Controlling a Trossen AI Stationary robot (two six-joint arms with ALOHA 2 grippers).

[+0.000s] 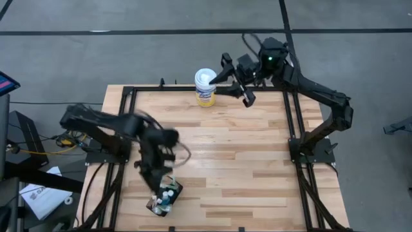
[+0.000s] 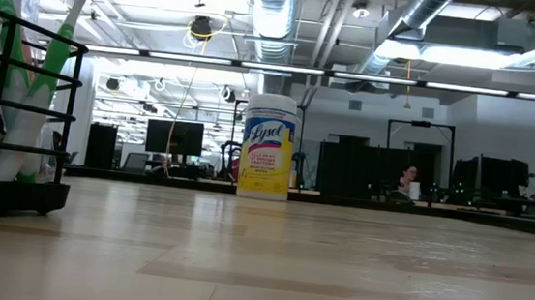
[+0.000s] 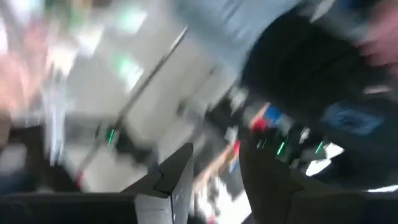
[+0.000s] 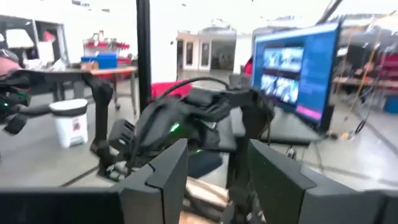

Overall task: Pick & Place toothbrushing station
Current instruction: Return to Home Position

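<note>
Toothbrushing station (image 1: 168,200) stands lower left of the frame; my left claw (image 1: 154,183), open and empty, is already well above it, so I should carry on homing; right claw (image 1: 233,80) is moving, open, upper centre

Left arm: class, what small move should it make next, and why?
Probably carry on bringing the left gripper home, as it is already clear of the toothbrushing station. The high view puts it well above the station, its jaws look open and empty, and a green toothbrush already stands inside. The right gripper is moving high above the table.
</note>
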